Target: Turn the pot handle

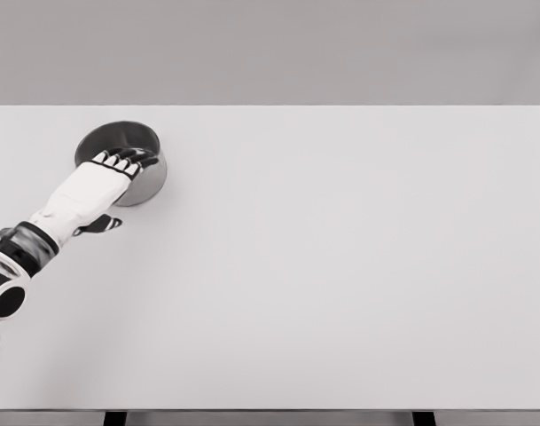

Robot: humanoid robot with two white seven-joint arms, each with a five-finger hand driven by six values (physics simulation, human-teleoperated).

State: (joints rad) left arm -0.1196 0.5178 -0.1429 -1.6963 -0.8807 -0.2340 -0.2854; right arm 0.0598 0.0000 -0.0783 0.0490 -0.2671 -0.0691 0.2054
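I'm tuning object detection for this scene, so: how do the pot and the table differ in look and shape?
The pot is dark grey metal, while the table is plain white. The pot is round and hollow; the table is flat and rectangular. The pot is small, sitting at the table's far left under the left robot hand; the table fills most of the view. Both look smooth.

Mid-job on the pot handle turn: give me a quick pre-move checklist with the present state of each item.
1. Pot upright on the table: ok.
2. Left hand at the pot: ok, its fingers reach over the near rim.
3. Handle located: cannot tell, the hand and forearm cover that side.
4. Firm grasp: cannot tell.
5. Room from the table's left edge: ok, though the pot sits near the far left corner.
6. Right arm: not in view.
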